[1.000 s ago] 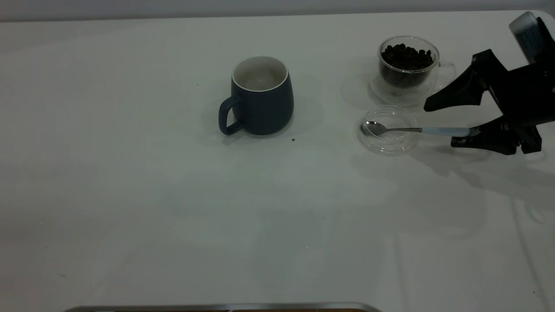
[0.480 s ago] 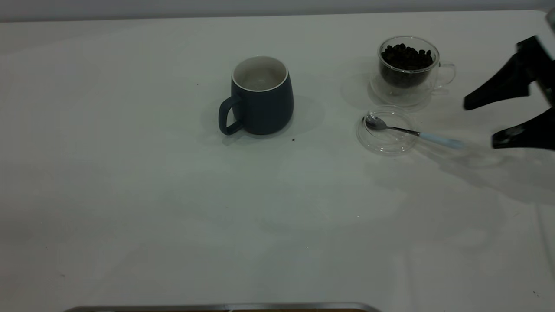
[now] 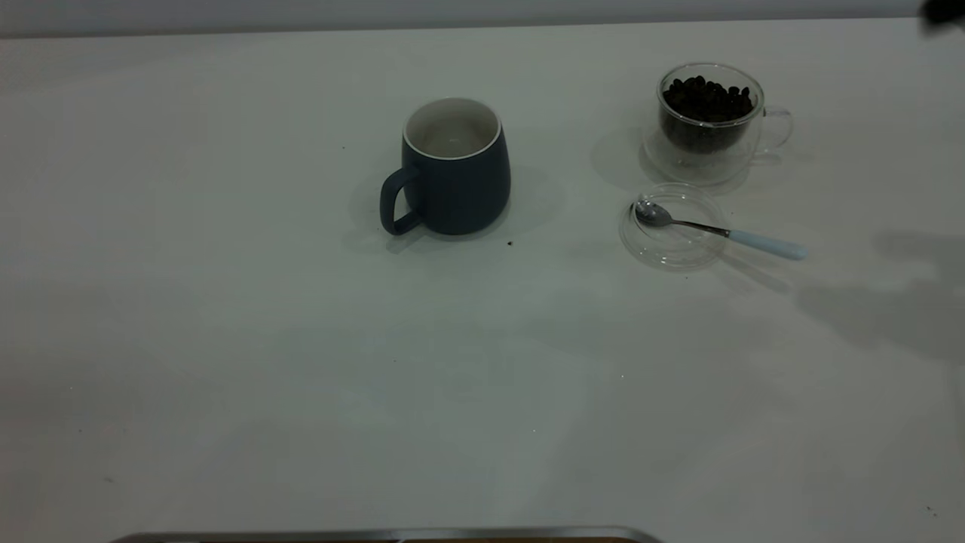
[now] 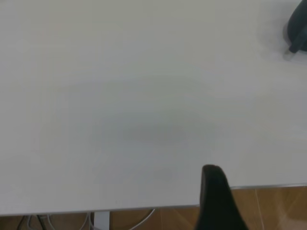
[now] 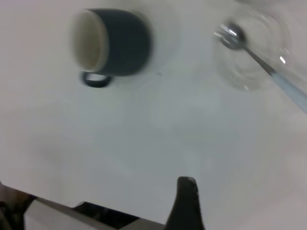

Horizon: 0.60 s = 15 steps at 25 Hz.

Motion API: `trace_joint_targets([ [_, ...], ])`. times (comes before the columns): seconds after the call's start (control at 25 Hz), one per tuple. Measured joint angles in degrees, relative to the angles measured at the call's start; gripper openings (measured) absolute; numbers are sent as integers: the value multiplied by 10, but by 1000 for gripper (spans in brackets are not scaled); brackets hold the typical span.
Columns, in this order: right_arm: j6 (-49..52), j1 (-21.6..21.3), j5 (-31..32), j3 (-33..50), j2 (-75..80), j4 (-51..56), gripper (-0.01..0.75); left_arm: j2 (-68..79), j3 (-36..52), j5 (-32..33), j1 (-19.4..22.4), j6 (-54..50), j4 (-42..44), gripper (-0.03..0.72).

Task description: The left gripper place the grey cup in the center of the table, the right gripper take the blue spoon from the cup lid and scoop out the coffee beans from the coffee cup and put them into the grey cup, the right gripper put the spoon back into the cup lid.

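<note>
Right gripper [image 3: 942, 11], a black angular end piece, shows only as a dark sliver at the far right corner of the exterior view, well apart from everything; how its jaws stand cannot be told. Its wrist view shows a single black fingertip [image 5: 186, 203].

On the wide plain white table [image 3: 301, 377], the dark slate-grey ceramic mug [image 3: 452, 170] stands upright near the middle, handle to the left. The clear double-walled glass coffee cup [image 3: 710, 121] holds dark roasted beans [image 3: 707, 96]. Just in front lies the flat clear glass lid [image 3: 667, 226]; the pale-blue-handled metal spoon [image 3: 716, 230] rests with its bowl in the lid, apparently with its handle reaching out over the table.
</note>
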Motion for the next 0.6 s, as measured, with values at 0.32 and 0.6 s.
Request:
trace_joint_targets([
  [0.32, 125, 0, 83, 7, -351, -211, 615, 0, 0, 0, 0, 0, 0, 514],
  [0.6, 207, 36, 89, 86, -665, -326, 530, 0, 0, 0, 0, -1, 0, 514],
])
